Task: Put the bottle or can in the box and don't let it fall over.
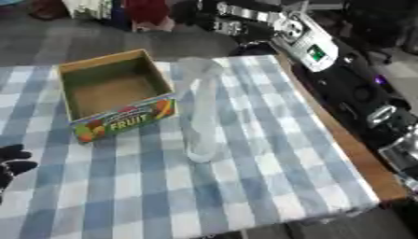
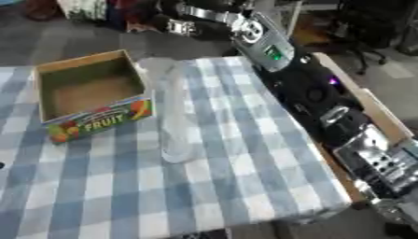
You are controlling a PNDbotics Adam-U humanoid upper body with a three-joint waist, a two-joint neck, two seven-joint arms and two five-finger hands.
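We see the clear plastic bottle (image 1: pixel 201 112) upright on the checked table (image 1: pixel 269 177), outside the empty cardboard fruit box (image 1: pixel 114 93); left robot hand (image 1: pixel 12 161) idle, open and empty; right robot hand's fingers unclear.

Looks like a lab or workshop room rigged for robot trials. Wooden tabletop (image 1: pixel 359 154) draped with a blue-and-white checked cloth (image 1: pixel 269 154), standing on a grey floor (image 1: pixel 49 42). Beyond the far edge, blurred clutter: red and white shapes (image 1: pixel 139 11), dark gear. Black office chair (image 2: pixel 367 32) on the floor at the upper right. Robot arm, black with silver joints (image 2: pixel 310 88), reaching in from the right.
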